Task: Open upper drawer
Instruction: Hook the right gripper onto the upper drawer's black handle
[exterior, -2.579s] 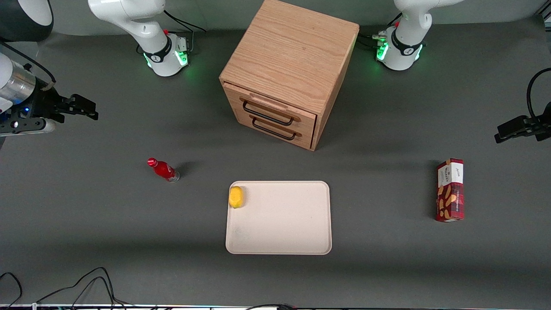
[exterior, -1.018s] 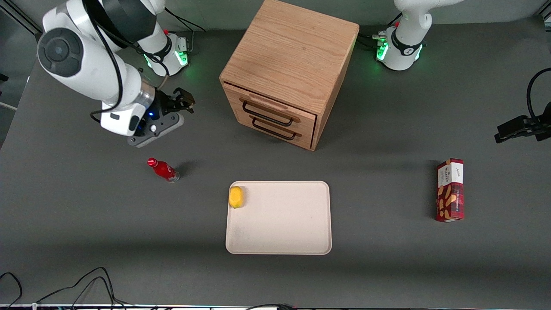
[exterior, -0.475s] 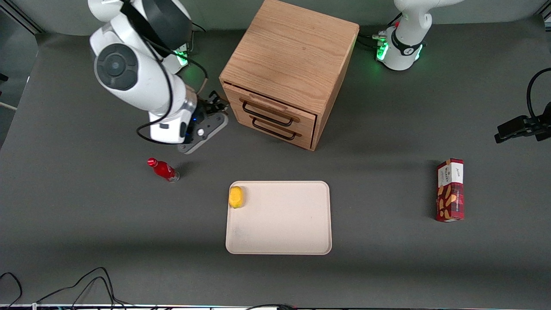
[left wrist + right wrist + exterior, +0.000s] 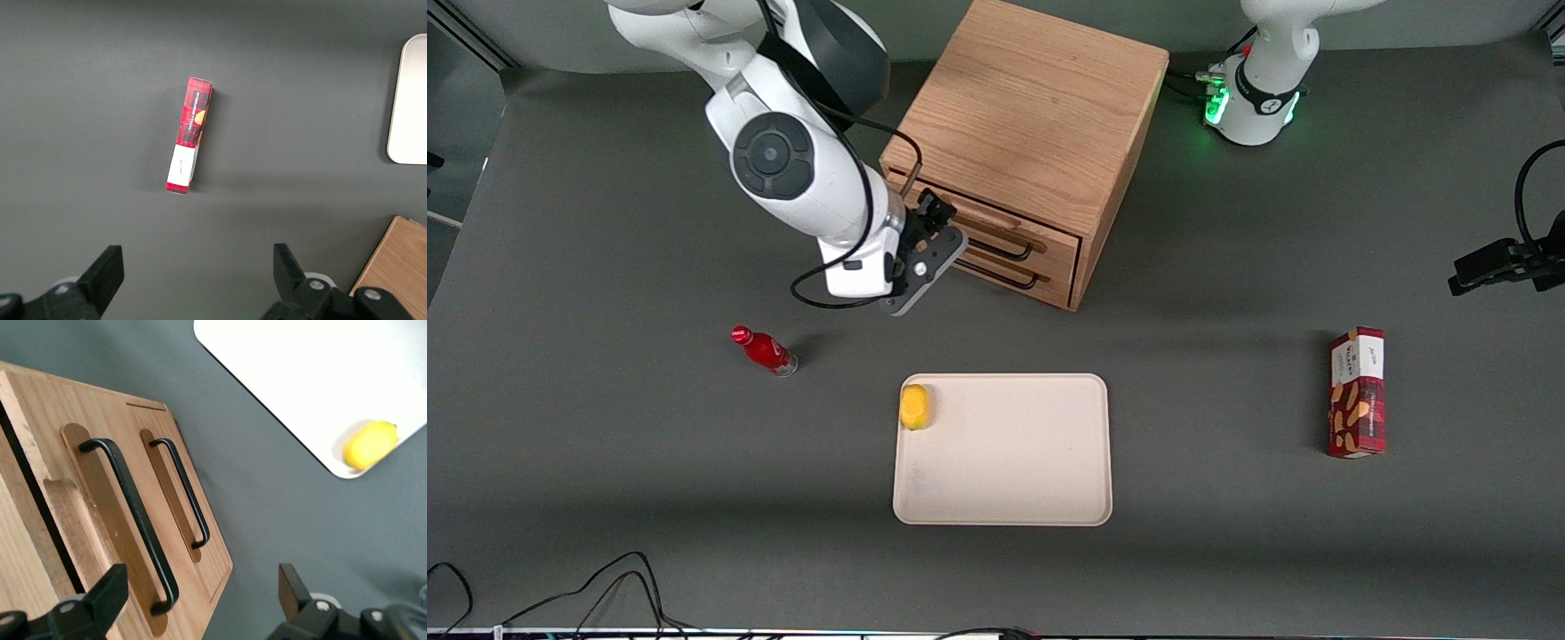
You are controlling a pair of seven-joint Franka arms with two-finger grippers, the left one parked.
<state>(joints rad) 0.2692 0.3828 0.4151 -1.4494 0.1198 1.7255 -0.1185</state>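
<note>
The oak cabinet [image 4: 1032, 116] stands at the back middle of the table with both drawers shut. The upper drawer [image 4: 1054, 235] is the topmost one, with a black wire handle [image 4: 133, 520]. The lower drawer's handle [image 4: 184, 495] runs beside it. My right gripper [image 4: 935, 212] hovers in front of the upper drawer's face, at the handle's end toward the working arm, and hides that end in the front view. In the right wrist view the gripper [image 4: 200, 595] is open, its fingers [image 4: 110, 593] wide apart with the handle's end between them, untouched.
A cream tray [image 4: 1005, 516] lies nearer the front camera than the cabinet, with a lemon [image 4: 914, 406] in one corner. A red bottle [image 4: 765, 349] lies toward the working arm's end. A red snack box [image 4: 1357, 391] lies toward the parked arm's end.
The right arm swung in from the working arm's end of the table to the cabinet. Its gripper now sits in front of the upper drawer. Nothing else moved.
</note>
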